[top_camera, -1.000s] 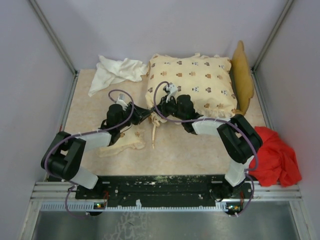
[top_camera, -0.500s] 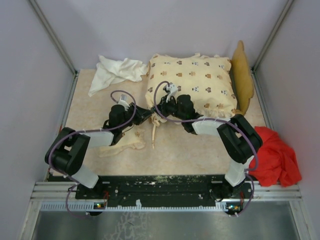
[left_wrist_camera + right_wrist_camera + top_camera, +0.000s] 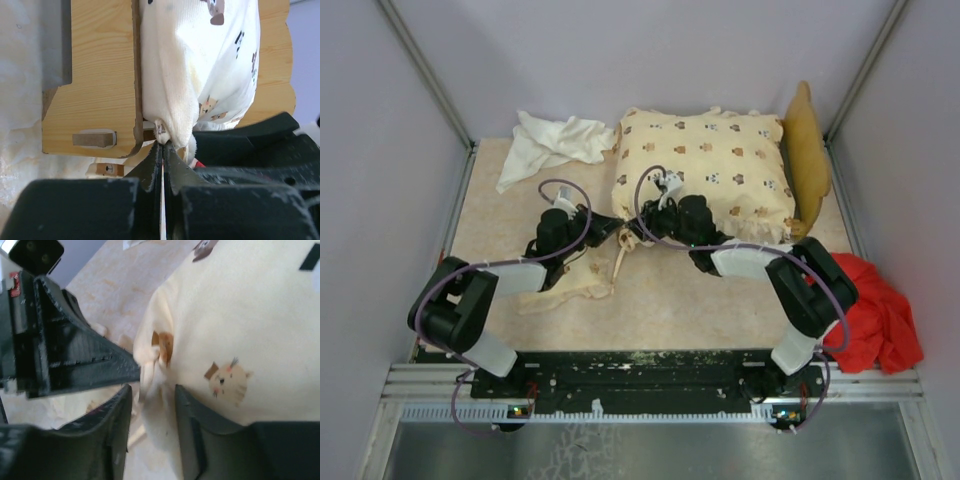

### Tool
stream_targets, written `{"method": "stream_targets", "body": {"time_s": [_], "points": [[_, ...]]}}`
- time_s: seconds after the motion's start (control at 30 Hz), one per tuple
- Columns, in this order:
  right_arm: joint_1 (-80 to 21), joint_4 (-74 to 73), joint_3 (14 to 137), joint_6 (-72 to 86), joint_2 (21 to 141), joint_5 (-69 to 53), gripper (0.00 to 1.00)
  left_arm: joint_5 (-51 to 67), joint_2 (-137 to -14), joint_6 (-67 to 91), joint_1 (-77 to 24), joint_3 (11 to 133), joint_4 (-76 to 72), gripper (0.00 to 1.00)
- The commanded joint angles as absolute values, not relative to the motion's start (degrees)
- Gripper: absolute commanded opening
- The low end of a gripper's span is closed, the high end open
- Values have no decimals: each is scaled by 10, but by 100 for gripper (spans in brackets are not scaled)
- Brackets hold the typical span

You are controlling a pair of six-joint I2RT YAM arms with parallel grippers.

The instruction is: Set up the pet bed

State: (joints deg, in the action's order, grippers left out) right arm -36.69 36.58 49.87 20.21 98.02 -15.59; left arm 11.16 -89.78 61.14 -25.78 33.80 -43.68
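Observation:
The cream animal-print cushion lies on the light wooden bed frame, whose wavy headboard stands at the right. In the left wrist view the frame's side panel shows beside the cushion. My left gripper is shut on the cushion's near-left corner. My right gripper is open, its jaws on either side of the same corner's knotted tie, facing the left gripper's finger. A loose tie hangs from the corner. A cream cloth piece lies under my left arm.
A plain white cloth lies at the back left. A red cloth is bunched at the right near edge beside my right arm. Grey walls close in the beige table on three sides.
My right arm has shifted a little to the right and lower. The hanging tie at the cushion's corner has swung slightly left. My left gripper has just closed on the corner.

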Motion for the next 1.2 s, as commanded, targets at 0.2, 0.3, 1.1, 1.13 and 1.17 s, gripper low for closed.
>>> {"method": "stream_targets", "body": {"time_s": [0.2, 0.3, 1.1, 1.13, 1.17], "points": [[-453, 383, 362, 263, 817, 28, 51, 88, -862, 597, -261, 338, -442, 0], [-494, 449, 331, 275, 845, 82, 51, 91, -857, 603, -261, 338, -430, 0], [-521, 726, 411, 410, 1181, 92, 50, 60, -815, 640, -260, 321, -328, 0], [-522, 724, 416, 412, 1189, 93, 50, 60, -815, 642, -260, 321, -328, 0], [-523, 718, 420, 416, 1194, 96, 50, 61, -815, 642, -260, 322, -329, 0]]}}
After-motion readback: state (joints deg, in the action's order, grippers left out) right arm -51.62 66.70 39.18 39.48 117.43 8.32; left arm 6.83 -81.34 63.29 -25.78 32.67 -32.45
